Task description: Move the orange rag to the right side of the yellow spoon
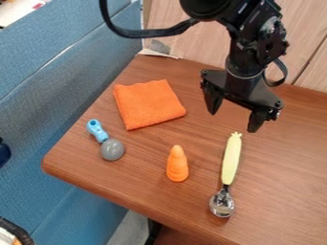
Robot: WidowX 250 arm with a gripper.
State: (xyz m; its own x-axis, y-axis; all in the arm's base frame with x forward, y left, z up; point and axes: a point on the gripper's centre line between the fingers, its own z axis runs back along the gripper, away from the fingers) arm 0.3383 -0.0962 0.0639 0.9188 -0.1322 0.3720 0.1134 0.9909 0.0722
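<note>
Yellow spoon: nearest you on the tabletop (pixel 281 191); its metal bowl points your way, and the pale yellow handle of the spoon (pixel 231 160) runs away from you, leaning slightly right toward a frilled tip.
Blue upholstery (pixel 51 119): takes up the left of your view, alongside the tabletop's left edge.
Blue-handled toy (pixel 112 149): near the tabletop's left edge, lying with its round grey head toward you and its light-blue handle angled up and left.
Orange rag (pixel 148 104): the cloth you are to move; it lies flat in a rough square on the far left part of the tabletop, beyond the blue-handled toy and well to the left of the spoon, its near right corner pointing toward the spoon's side.
Orange cone-shaped toy (pixel 178 164): between the blue-handled toy and the spoon, apart from both, its ridged body tapering away from you.
Wood-grain panel (pixel 185 43): behind the tabletop's far edge.
Black gripper (pixel 233 122): hangs from the arm (pixel 246 57) at the upper right of your view, right of the rag, with the handle's frilled tip showing just below it.
Jaws: released, spread wide apart, with nothing held between them.
</note>
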